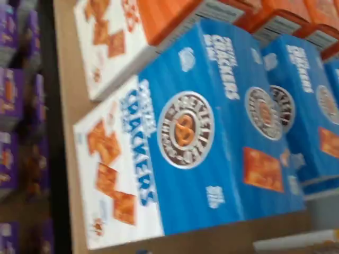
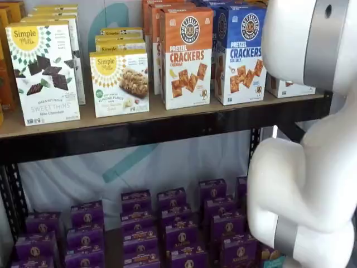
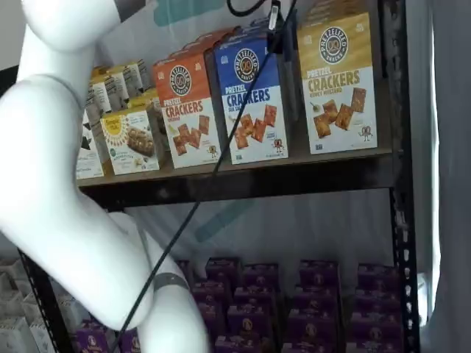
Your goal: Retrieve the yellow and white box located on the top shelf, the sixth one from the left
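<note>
The yellow and white box (image 3: 338,81) stands upright at the right end of the top shelf (image 3: 243,180), mustard top and white bottom facing out. Only the dark tip of my gripper (image 3: 277,26) shows in a shelf view. It hangs from the upper edge with a cable beside it, in front of the gap between the blue-topped box (image 3: 254,95) and the yellow and white box. It holds nothing and touches no box. The wrist view is blurred and shows blue-topped boxes (image 1: 212,132) from close above. The yellow and white box does not show there.
An orange-topped crackers box (image 2: 187,58) stands left of the blue one (image 2: 240,56), with Simple Mills boxes (image 2: 44,70) further left. My white arm (image 2: 312,156) fills the right of a shelf view. Purple boxes (image 3: 265,301) crowd the lower level. A black rack post (image 3: 397,184) borders the shelf's right end.
</note>
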Robot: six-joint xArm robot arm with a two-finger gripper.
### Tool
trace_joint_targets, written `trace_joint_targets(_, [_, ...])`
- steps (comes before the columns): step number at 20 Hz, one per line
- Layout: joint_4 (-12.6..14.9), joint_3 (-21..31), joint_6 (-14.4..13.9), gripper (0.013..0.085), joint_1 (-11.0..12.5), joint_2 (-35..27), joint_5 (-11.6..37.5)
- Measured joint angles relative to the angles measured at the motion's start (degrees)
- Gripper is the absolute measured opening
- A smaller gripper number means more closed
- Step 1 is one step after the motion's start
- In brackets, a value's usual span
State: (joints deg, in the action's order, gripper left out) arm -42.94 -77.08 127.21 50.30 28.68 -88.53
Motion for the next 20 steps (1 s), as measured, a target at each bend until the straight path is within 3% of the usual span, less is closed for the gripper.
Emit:
trace_joint_targets(3, [2.3,-1.0,0.9,0.0850,-2.0,-1.1,3.6])
trace_joint_targets(5, [5.4,-3.2,1.1,0.0850,-3.5,-2.9,4.2])
trace_joint_targets(8, [7.8,-5.8,1.1,0.0850,-4.8,-5.4,5.0])
trace_joint_targets(13, [12.4,-11.4,-0.2,0.0850,-6.7,-10.1,2.9])
trace_joint_targets(20, [16.1,-15.3,-1.8,0.0850,-9.0,-13.6,1.5])
